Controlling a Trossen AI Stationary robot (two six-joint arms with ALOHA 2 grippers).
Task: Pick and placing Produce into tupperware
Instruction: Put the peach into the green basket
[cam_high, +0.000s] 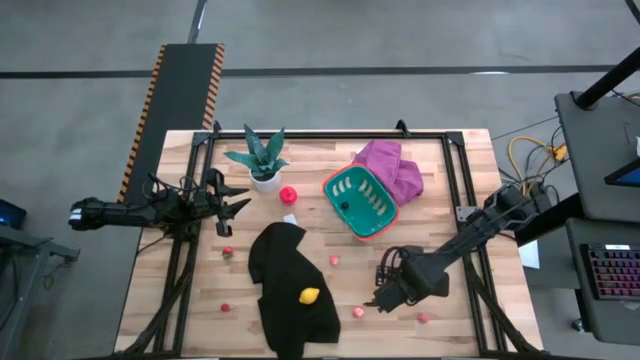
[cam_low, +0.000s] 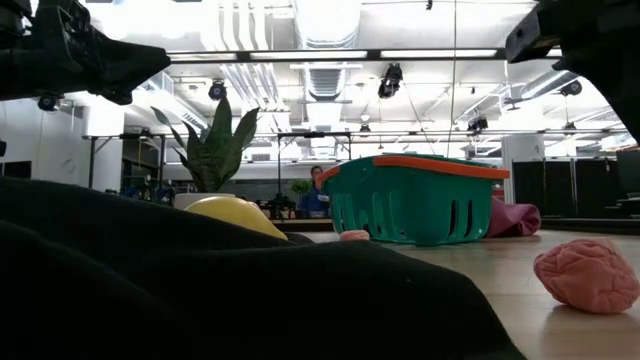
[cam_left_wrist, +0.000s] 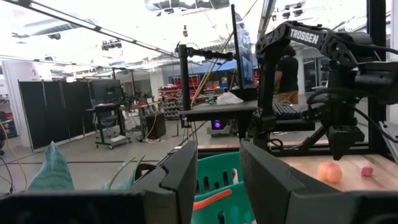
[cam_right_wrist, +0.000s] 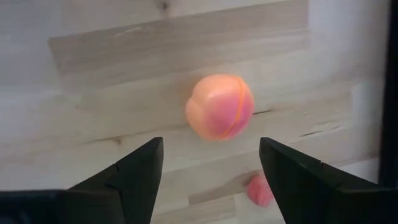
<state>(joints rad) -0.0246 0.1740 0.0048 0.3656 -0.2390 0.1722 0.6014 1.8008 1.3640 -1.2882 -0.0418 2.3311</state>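
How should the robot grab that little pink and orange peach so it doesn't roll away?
Probably from straight above, one finger on each side of its round middle. The peach lies alone on bare wood of the table, nothing touching it, so both sides look free. The right gripper hangs over it, open wider than the fruit. A smaller pink piece sits nearby but apart.

Overhead view. A wooden table (cam_high: 440, 180) carries many items. A potted green plant (cam_high: 258, 158) in a white pot stands at about 11 o'clock from the table's centre. A purple cloth (cam_high: 393, 166) lies crumpled at about 1 o'clock. A black cloth (cam_high: 290, 290) lies spread toward 6 o'clock. A small white scrap (cam_high: 290, 218) lies near the centre.
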